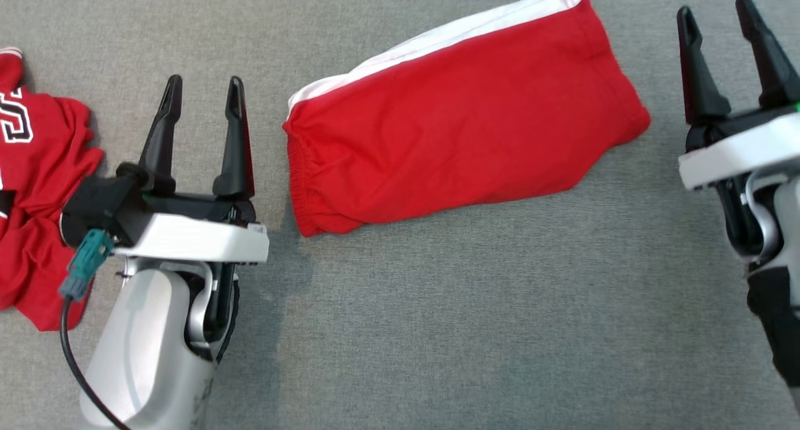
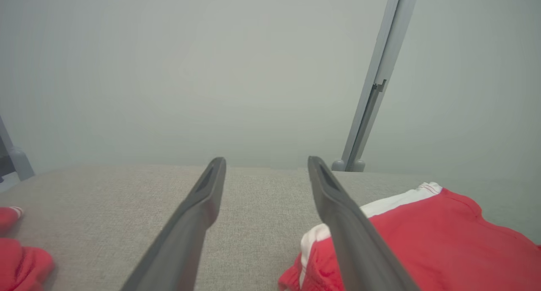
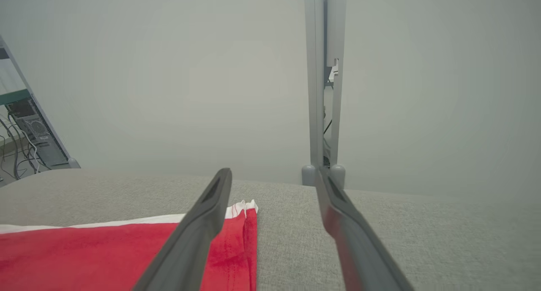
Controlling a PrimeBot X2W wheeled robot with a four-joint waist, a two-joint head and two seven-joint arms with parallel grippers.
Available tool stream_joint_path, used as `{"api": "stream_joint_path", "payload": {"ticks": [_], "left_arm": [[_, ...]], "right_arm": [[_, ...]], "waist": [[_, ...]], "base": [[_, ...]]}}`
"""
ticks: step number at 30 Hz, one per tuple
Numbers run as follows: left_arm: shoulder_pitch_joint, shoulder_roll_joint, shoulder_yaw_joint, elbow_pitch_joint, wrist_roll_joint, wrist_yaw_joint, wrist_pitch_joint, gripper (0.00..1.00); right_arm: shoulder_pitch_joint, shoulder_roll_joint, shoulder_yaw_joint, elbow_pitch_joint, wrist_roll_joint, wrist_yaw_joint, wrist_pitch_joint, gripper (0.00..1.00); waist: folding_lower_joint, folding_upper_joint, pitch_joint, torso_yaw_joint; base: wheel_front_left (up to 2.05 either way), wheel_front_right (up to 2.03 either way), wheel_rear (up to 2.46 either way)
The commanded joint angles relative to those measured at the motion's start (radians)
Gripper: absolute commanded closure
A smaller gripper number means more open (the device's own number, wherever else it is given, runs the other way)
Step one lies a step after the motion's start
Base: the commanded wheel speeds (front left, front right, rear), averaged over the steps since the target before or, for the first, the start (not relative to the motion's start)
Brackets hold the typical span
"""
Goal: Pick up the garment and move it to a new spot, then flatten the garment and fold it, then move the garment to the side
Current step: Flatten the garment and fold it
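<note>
1. Red shorts (image 1: 462, 117), the task garment: they lie flat on the grey table (image 1: 437, 324), towards its far edge at mid-width and set aslant. They look folded in half lengthwise. A white side stripe (image 1: 437, 39) runs along the far long edge.
2. Ends: the gathered elastic waistband (image 1: 300, 174) points to the table's left side. The hem end (image 1: 625, 86) points to the far right.
3. Handling, as judged: a light, soft knit that is limp and not fragile. It should drape and sag when lifted, and the layers may slide apart unless they are pinched together.
4. Hold points, as judged: the thick waistband end for one gripper and the hem end for the other, each taking both layers at the edge.
5. Left gripper (image 1: 203, 83): its fingers are spread and empty, and it sits just beside the waistband end without touching it.
6. Right gripper (image 1: 715, 5): its fingers are likewise spread and empty, and it is near the hem end but apart from it.
7. Red jersey (image 1: 37, 186): it lies crumpled at the table's left edge.
</note>
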Motion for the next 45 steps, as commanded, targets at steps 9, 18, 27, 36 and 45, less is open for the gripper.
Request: {"api": "stream_joint_path", "payload": {"ticks": [9,18,27,36,45], "left_arm": [[0.096,0.008,0.043,-0.041,0.062,0.003,-0.001,0.00],[0.121,-0.010,0.064,-0.042,0.082,-0.013,-0.001,0.00],[0.098,-0.025,0.060,-0.029,0.091,-0.040,-0.001,0.00],[0.056,-0.047,0.033,-0.025,0.079,-0.067,-0.001,0.00],[0.041,-0.056,0.030,-0.040,0.076,-0.071,-0.001,0.00]], "right_arm": [[0.182,0.056,-0.071,-0.090,-0.075,0.000,-0.003,0.00],[0.224,0.089,-0.099,-0.114,-0.094,0.000,0.030,0.00],[0.179,0.063,-0.124,-0.088,-0.094,0.000,0.073,0.00],[0.055,0.021,-0.053,0.115,-0.100,0.000,0.138,0.00],[0.019,0.068,0.014,0.322,-0.029,0.000,0.154,1.00]], "waist": [[0.0000,0.0000,-0.050,-0.018],[0.0000,0.0000,-0.066,-0.009],[0.0000,0.0000,-0.059,0.021],[0.0000,0.0000,-0.009,0.097],[0.0000,0.0000,0.004,0.118]], "base": [[0.00,0.00,0.00],[0.00,0.00,0.00],[0.00,0.00,0.00],[0.00,0.00,0.00],[0.00,0.00,0.00]]}}
